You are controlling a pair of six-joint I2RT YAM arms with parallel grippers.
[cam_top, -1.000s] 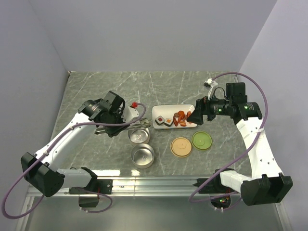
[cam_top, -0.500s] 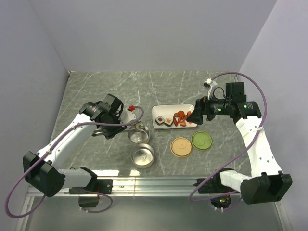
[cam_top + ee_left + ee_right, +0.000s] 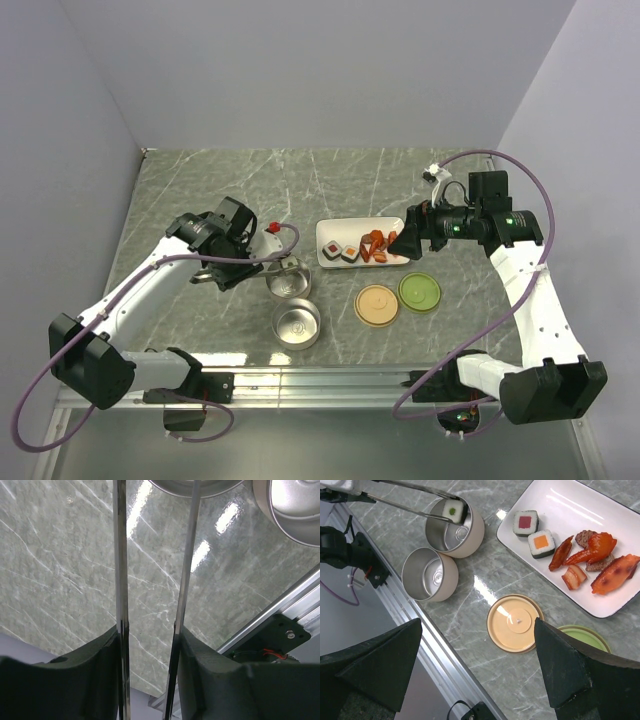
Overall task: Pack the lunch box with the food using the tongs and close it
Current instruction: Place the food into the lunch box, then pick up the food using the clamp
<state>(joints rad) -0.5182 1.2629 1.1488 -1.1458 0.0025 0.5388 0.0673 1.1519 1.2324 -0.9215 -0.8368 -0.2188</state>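
Top external view: the tongs [image 3: 283,262] lie with their long axis running left to right, just left of the white plate [image 3: 340,230]. Their handle end is in the left gripper [image 3: 240,262] and their tips point toward the plate. The left wrist view shows that gripper's fingers [image 3: 100,655] pressed against the outsides of the two thin arms, clamping them with a narrow gap between. In the right wrist view the tips pinch a white sushi block [image 3: 454,511] with a green centre at the rim of a round tin [image 3: 470,535] beside the plate's left end. Whether the block touches the tin I cannot tell. A second tin [image 3: 427,575] stands just beside the first, farther from the plate. Two more sushi blocks [image 3: 525,522] and orange-red chunks [image 3: 600,547] sit on the plate. The right gripper [image 3: 476,625] hangs above the plate's right end, fingers spread wide, holding nothing. A tan lid [image 3: 515,622] and a green lid [image 3: 582,637] lie on the near side of the plate.
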